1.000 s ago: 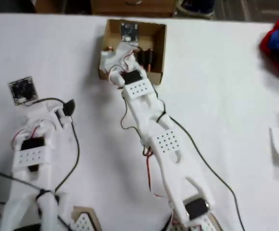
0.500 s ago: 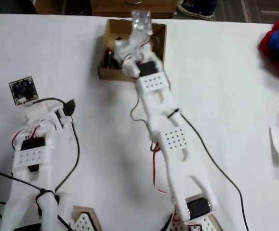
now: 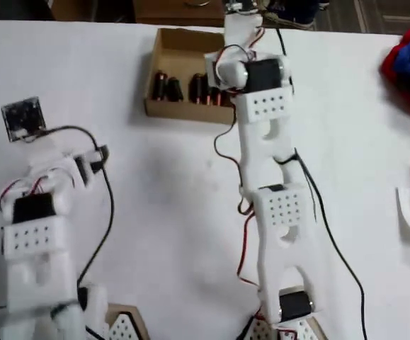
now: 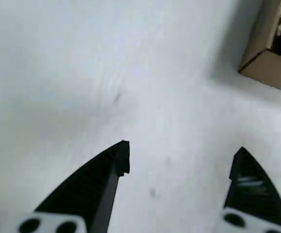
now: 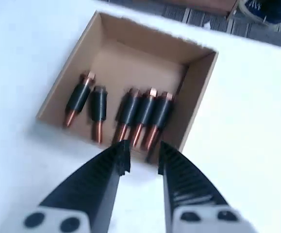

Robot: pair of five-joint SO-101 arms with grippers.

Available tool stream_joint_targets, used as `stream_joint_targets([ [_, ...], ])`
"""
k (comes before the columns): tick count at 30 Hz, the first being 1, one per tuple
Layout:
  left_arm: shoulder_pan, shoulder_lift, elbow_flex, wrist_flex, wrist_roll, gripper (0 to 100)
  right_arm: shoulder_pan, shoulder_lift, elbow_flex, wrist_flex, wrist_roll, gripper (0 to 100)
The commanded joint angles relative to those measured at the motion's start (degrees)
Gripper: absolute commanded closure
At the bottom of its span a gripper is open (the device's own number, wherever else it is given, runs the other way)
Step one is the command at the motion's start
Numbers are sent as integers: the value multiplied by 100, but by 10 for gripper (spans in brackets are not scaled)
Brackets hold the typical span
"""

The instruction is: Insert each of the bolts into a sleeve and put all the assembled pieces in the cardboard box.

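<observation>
Two white arms sit side by side on a white table [image 3: 148,227]. The left arm [image 3: 35,234] is the nearer one, and it stops well short of the box. The left gripper [image 4: 181,158] hangs over the white table top. Its two black jaws are wide apart and there is nothing between them. A corner of the cardboard box [image 4: 269,65] shows farther along the table from it. The right arm [image 3: 279,205] stretches much farther out, up to the right end of the box. The right gripper [image 5: 142,151] hangs at the right end of the box. Its jaws are only a little way apart, with a thin gap, and they hold nothing. Inside the box lie five assembled pieces [image 5: 145,114]. Each one is a black sleeve [image 5: 79,97] with a copper bolt [image 5: 71,118] poking out at both ends. They lie flat on the box floor, side by side in a row, in the half of the box nearer the arms. Two lie close together toward the left end. The other three lie packed tight against one another, more toward the right end. Far off at the right edge of the table there is a heap of red and blue cloth [image 3: 408,53].
</observation>
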Motion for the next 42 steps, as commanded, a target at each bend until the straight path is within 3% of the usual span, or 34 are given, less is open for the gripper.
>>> stream_joint_targets([
  [1, 422, -1134, -303, 1266, -703, 661, 13, -901, -185, 365, 18, 918],
  [6, 527, -3024, 444, 1952, -1442, 659, 374, -1789, -167, 382, 18, 919],
  [12, 440, -5538, 1675, 2796, -1538, 660, 892, -3688, 1002, 382, 18, 980],
  [17, 448, -5231, 2158, 3068, -1503, 660, 1068, -5789, 3543, 374, 18, 977],
  [30, 422, -5248, 2202, 3007, -1530, 659, 1059, -11363, 12167, 215, 44, 974],
  [33, 448, -5248, 2193, 2892, -1556, 658, 1068, -12567, 13371, -251, 44, 974],
  [39, 448, -5248, 2853, 1811, -1538, 659, 1068, -15336, 15402, -1552, 53, 974],
  [42, 448, -5248, 3547, 1662, -1547, 660, 1068, -15310, 16202, -1921, 53, 974],
])
